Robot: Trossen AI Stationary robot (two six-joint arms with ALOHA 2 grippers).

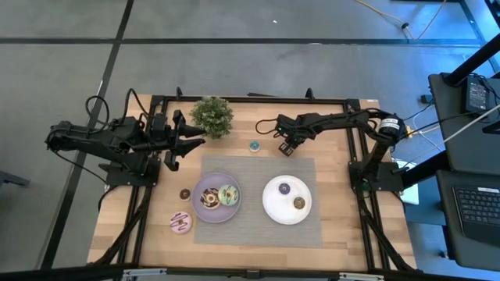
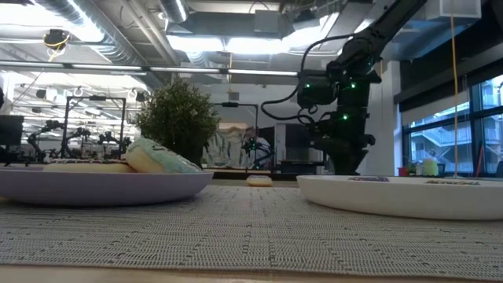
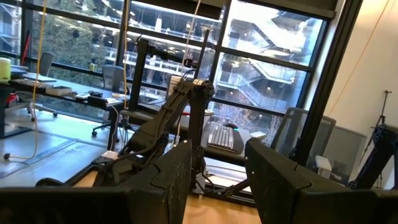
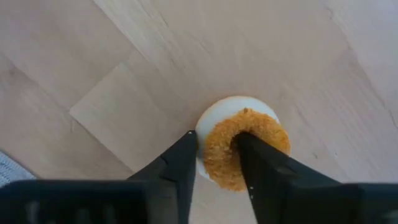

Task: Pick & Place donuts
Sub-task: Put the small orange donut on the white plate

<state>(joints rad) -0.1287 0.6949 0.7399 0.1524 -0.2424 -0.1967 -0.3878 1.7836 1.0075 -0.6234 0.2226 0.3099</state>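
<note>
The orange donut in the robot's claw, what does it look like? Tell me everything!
The orange donut is a small ring with a pale cream body and crumbly orange icing on top, like a plastic toy. It is over the bare wooden table, past the far edge of the grey mat; whether it rests on the wood cannot be told. The right gripper points down at it, jaws closed on its rim: one outside, one in the hole. Nothing else touches it.
</note>
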